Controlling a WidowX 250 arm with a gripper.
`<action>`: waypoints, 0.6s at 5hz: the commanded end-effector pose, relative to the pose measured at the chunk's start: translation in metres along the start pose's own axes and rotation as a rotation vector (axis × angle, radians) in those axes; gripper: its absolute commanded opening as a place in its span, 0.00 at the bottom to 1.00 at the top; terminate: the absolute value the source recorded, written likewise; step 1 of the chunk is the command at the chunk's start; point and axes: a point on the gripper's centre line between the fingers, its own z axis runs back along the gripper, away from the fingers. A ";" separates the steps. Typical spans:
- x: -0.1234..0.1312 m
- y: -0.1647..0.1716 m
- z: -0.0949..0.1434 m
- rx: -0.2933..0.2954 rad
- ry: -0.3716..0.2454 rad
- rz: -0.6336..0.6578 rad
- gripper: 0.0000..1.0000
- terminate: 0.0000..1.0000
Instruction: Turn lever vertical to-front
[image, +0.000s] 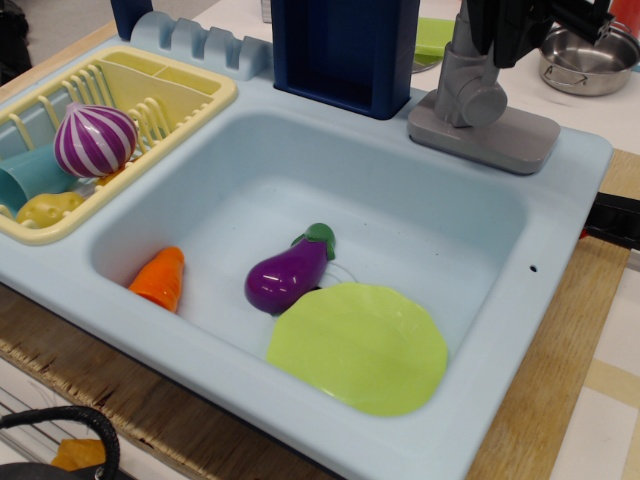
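Note:
The grey lever (468, 88) stands roughly upright on its flat grey base plate (500, 140) at the back right corner of the light blue sink (400, 210). Its round knob-like end faces the front. My black gripper (512, 30) is at the top edge of the view, over and just right of the lever's upper part, which it hides. The fingers are mostly cut off by the frame, so I cannot tell whether they hold the lever.
A tall dark blue block (345, 50) stands left of the lever. A steel pot (590, 60) sits behind on the right. In the sink lie a purple eggplant (288, 275), a green plate (360, 345) and a carrot (160, 278). A yellow rack (170, 90) holds a striped onion (93, 140).

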 end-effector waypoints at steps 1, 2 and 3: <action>-0.019 0.015 0.009 0.018 0.004 0.023 0.00 0.00; -0.029 0.027 0.002 0.014 0.021 0.042 0.00 0.00; -0.035 0.037 -0.005 0.010 0.035 0.051 0.00 0.00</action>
